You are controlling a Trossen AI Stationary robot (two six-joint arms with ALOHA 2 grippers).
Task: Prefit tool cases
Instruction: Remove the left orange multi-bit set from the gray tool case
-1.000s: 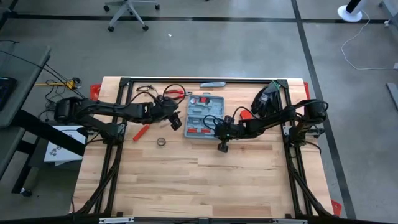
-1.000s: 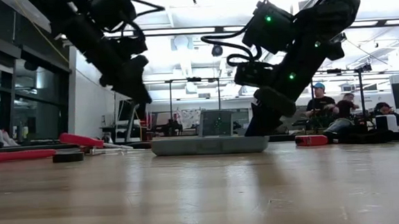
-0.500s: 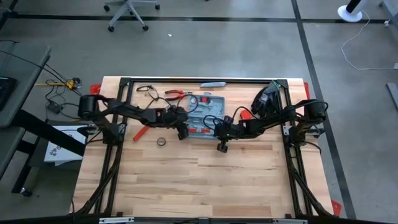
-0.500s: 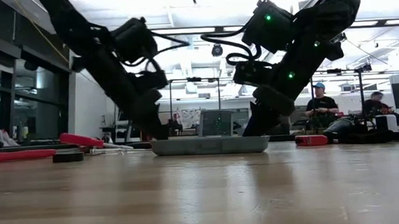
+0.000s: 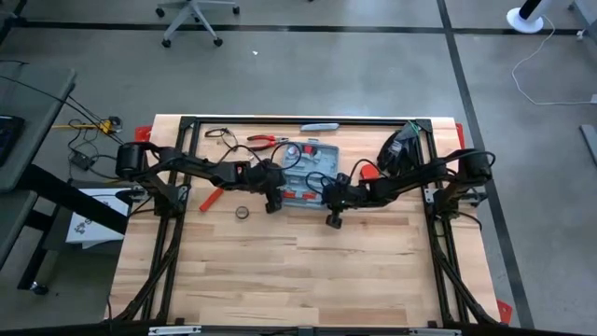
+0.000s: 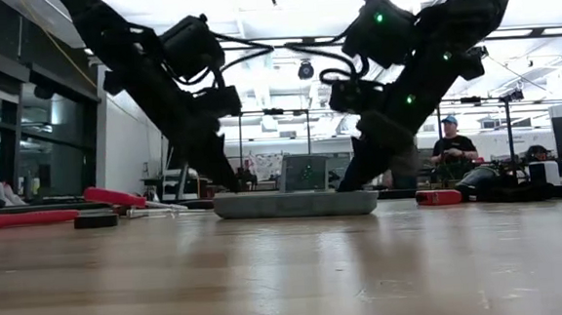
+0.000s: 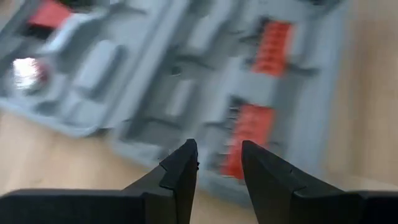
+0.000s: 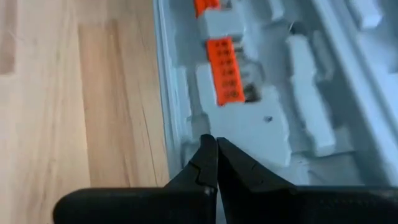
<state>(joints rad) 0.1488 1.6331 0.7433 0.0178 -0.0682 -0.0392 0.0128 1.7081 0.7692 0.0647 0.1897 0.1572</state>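
Both grippers are working over the open tool case [image 5: 306,175], which is lying flat toward the far middle of the wooden counter [image 5: 280,261], lid folded back, moulded grey inside facing up. Largest of what's in play, the case is looking like rigid moulded plastic: stiff, fairly light, likely slick on its smooth walls, so I'd judge the outer rim or the small handle tab the safest places to take hold, while pushing on the thin lid could slide or flip it.

Reaching in from the left side, the left gripper [image 7: 217,165] is hovering just above the case's near-left edge with its fingers parted and nothing between them, orange bit holders [image 7: 252,134] showing in the tray below. From the other side, the right gripper [image 8: 216,163] is pressing down inside the case near its wall, fingers closed tight together and carrying nothing; it seems to be steadying the tray.

Smaller things are lying loose on the counter: red-handled pliers [image 5: 264,141] beyond the case, a red-handled tool [image 5: 212,198] to the left, and a small dark ring [image 5: 242,213] well apart toward the near side.
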